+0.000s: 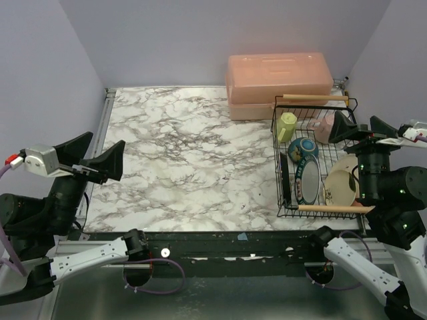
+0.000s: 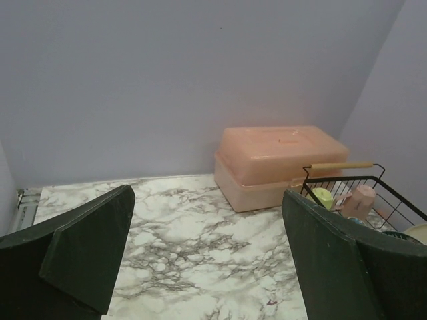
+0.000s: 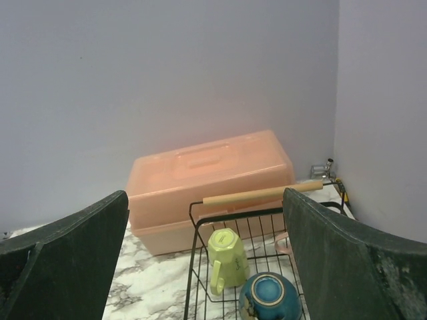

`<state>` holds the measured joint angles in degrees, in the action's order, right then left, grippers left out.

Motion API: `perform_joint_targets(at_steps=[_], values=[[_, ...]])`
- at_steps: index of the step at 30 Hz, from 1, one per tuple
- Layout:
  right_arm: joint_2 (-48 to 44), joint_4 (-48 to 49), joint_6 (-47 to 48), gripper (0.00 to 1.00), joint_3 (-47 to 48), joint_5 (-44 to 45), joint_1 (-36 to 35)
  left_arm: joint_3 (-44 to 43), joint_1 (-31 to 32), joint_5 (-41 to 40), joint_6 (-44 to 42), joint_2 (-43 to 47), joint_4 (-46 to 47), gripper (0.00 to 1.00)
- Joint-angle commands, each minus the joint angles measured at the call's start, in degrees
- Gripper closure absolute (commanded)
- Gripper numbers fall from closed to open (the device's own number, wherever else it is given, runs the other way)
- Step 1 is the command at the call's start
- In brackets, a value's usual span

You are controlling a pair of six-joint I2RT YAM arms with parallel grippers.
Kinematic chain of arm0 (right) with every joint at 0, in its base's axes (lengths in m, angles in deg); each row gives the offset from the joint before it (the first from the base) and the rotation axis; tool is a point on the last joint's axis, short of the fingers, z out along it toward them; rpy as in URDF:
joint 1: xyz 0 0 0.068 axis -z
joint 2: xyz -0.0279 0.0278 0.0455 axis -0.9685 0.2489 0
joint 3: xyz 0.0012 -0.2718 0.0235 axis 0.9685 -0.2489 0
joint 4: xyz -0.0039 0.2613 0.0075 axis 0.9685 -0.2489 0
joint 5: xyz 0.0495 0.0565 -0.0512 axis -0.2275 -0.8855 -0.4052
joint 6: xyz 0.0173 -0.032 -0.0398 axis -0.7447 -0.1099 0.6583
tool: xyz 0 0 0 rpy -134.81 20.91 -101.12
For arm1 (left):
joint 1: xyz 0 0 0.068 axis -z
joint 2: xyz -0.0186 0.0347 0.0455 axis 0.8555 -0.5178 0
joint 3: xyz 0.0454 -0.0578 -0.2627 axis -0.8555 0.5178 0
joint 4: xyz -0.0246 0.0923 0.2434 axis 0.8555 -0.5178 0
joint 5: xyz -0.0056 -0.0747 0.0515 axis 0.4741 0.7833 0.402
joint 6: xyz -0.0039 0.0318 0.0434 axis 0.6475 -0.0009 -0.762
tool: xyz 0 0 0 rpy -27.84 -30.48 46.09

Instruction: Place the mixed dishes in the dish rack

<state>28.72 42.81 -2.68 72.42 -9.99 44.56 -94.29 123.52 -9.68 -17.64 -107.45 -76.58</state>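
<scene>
The black wire dish rack (image 1: 332, 209) stands at the table's right side. In it are a pale yellow-green mug (image 1: 287, 125) upside down, a small pink cup (image 1: 325, 127), a teal-blue bowl (image 1: 303, 148), a dark-rimmed plate (image 1: 308, 180) on edge and a cream floral plate (image 1: 340, 188). My right gripper (image 1: 363, 127) is open and empty above the rack's right side. Its wrist view shows the mug (image 3: 230, 263), the bowl (image 3: 270, 297) and the rack's far handle (image 3: 260, 193) between its fingers. My left gripper (image 1: 93, 157) is open and empty over the table's left edge.
A salmon-pink lidded box (image 1: 279, 83) sits against the back wall, just behind the rack; it also shows in the left wrist view (image 2: 280, 163). The marble tabletop (image 1: 187, 153) spreads left of the rack. Purple walls close in the back and sides.
</scene>
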Motion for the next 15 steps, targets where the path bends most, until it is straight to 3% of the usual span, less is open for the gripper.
perform_joint_targets(at_steps=[1,15], values=[[-1.8,4.7,0.7,0.01,-1.8,0.8,0.0,-1.4,-0.2,-3.6,2.2,2.8,-3.7,0.02],[-3.9,7.4,3.2,0.00,-3.3,-2.0,0.0,0.0,-0.2,-4.9,6.6,4.9,-6.5,0.02]])
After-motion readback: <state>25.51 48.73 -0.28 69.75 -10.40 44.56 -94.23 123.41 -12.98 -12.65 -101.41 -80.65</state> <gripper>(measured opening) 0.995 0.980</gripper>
